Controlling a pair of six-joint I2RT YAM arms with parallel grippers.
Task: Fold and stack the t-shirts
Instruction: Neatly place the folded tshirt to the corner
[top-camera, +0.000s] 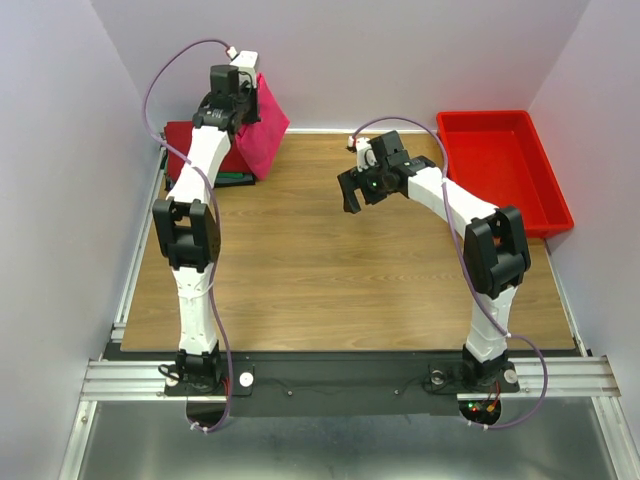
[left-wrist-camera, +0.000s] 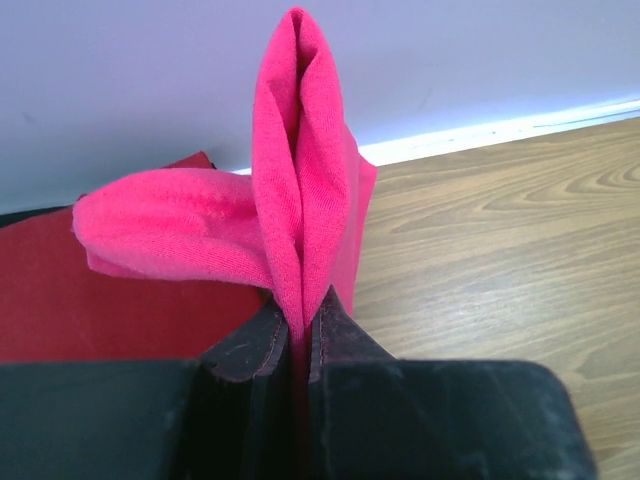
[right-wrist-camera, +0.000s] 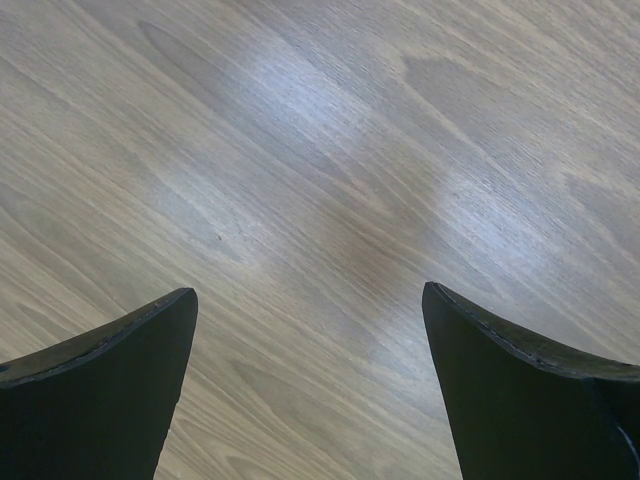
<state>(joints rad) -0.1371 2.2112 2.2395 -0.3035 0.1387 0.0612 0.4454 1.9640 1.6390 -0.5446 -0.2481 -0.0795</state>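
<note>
The bright pink t-shirt (top-camera: 264, 128) hangs folded from my left gripper (top-camera: 240, 90) at the back left, its lower edge over the stack of folded shirts. In the left wrist view the left gripper (left-wrist-camera: 300, 312) is shut on a pinched fold of the pink t-shirt (left-wrist-camera: 300, 180). The folded dark red t-shirt (top-camera: 182, 138) tops the stack, with a green edge (top-camera: 235, 178) showing below it; it also shows in the left wrist view (left-wrist-camera: 90, 310). My right gripper (top-camera: 352, 192) is open and empty above the bare table middle (right-wrist-camera: 310, 300).
A red plastic bin (top-camera: 500, 165) stands at the back right, nothing showing inside it. The wooden table (top-camera: 330, 270) is bounded by white walls at the back and sides. A metal rail runs along the table's left edge (top-camera: 135, 260).
</note>
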